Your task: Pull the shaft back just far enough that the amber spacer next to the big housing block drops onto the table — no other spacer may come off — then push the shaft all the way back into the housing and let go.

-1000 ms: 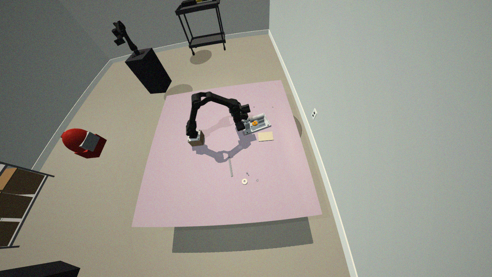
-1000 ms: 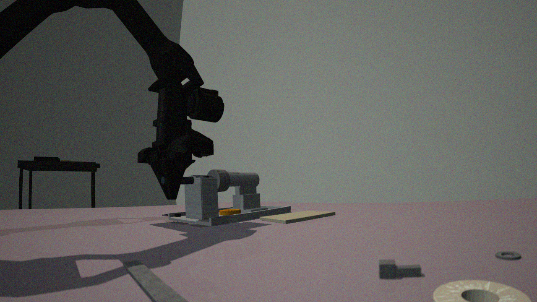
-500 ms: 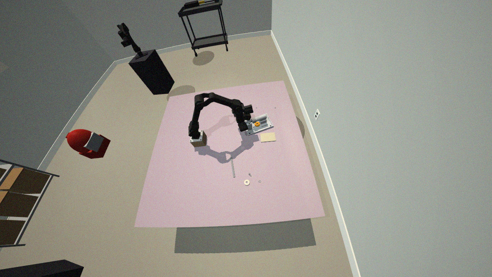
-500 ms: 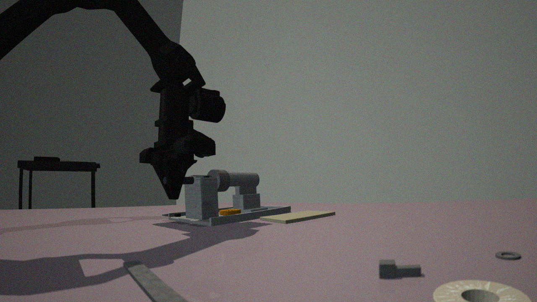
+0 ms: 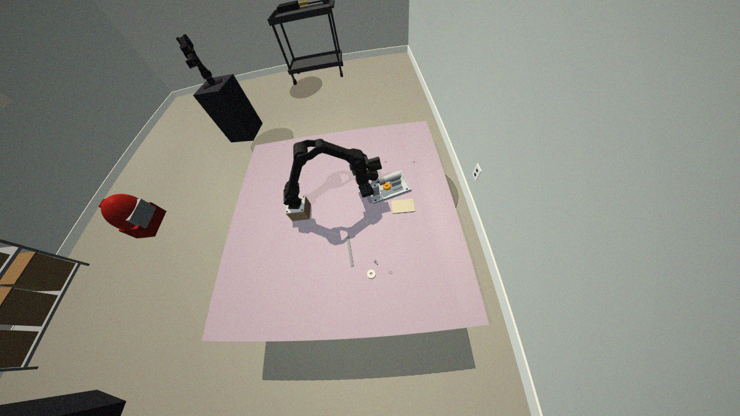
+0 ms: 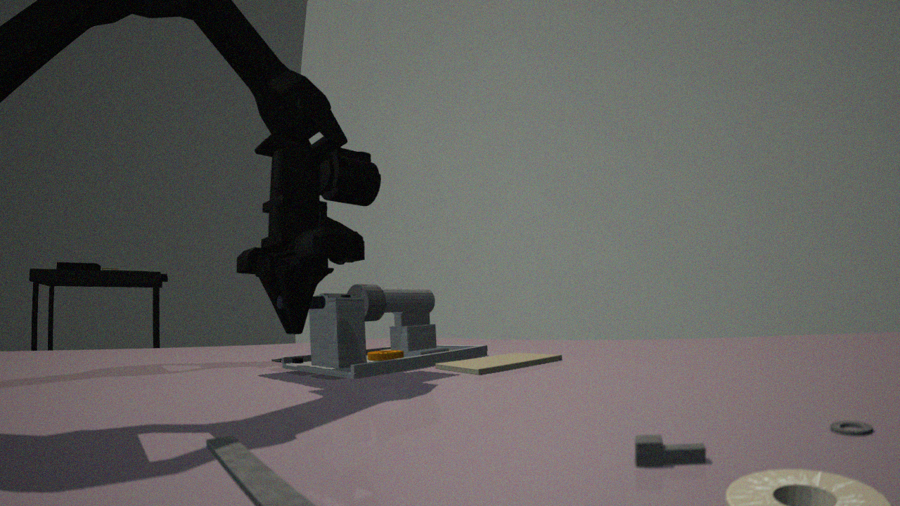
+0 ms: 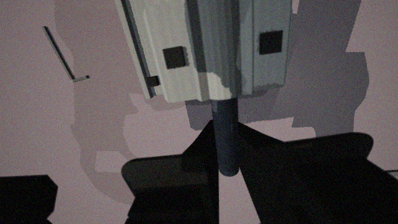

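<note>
My gripper (image 5: 366, 190) (image 6: 294, 314) (image 7: 220, 123) is shut on the dark blue shaft (image 6: 317, 301) (image 7: 227, 130), near its free end. The shaft enters the grey upright block (image 6: 337, 333) at the near end of the fixture, with a short length showing between the block and my fingers. The amber spacer (image 5: 389, 187) (image 6: 384, 355) lies flat on the fixture's base, beyond that block and below the shaft line. Grey round discs (image 6: 372, 302) and a grey cylinder (image 6: 412, 301) sit in line behind the block. The shaft inside them is hidden.
A beige plate (image 5: 403, 206) (image 6: 500, 362) lies beside the fixture. A flat grey bar (image 5: 350, 253) (image 6: 252, 469), a bolt (image 6: 647, 451) and a cream ring (image 6: 749, 488) lie farther off. A thin L-shaped key (image 7: 59, 53) lies left in the wrist view.
</note>
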Controlling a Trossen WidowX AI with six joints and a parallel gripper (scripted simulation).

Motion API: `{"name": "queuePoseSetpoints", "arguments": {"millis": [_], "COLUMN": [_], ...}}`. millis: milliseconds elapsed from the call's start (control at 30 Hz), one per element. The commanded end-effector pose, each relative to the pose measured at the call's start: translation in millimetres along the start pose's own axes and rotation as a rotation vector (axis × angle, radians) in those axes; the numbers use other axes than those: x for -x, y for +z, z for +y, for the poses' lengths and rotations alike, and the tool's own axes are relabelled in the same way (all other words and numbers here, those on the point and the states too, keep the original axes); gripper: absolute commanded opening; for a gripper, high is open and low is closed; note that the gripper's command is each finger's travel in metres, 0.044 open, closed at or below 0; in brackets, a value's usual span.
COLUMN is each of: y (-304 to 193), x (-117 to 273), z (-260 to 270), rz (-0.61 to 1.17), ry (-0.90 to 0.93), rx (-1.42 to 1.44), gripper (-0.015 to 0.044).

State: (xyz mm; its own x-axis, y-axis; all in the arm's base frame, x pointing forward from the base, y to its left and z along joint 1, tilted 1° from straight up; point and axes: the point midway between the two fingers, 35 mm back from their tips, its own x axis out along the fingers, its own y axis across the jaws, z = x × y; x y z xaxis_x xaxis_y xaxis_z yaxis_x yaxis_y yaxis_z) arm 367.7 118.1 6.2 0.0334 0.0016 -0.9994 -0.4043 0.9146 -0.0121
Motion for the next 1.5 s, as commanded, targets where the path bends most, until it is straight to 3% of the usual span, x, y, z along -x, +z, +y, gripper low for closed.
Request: {"name": "queuePoseSetpoints", "arguments": {"millis": [0,1467], "y": [5.0,17.1], "x": [1.1,1.6], "z": [0.2,0.2], "rz": [-0.014,-0.015], "ry": [0.002,0.002], "rx": [-0.002,-0.002], "gripper": [0.0,0.0]}}
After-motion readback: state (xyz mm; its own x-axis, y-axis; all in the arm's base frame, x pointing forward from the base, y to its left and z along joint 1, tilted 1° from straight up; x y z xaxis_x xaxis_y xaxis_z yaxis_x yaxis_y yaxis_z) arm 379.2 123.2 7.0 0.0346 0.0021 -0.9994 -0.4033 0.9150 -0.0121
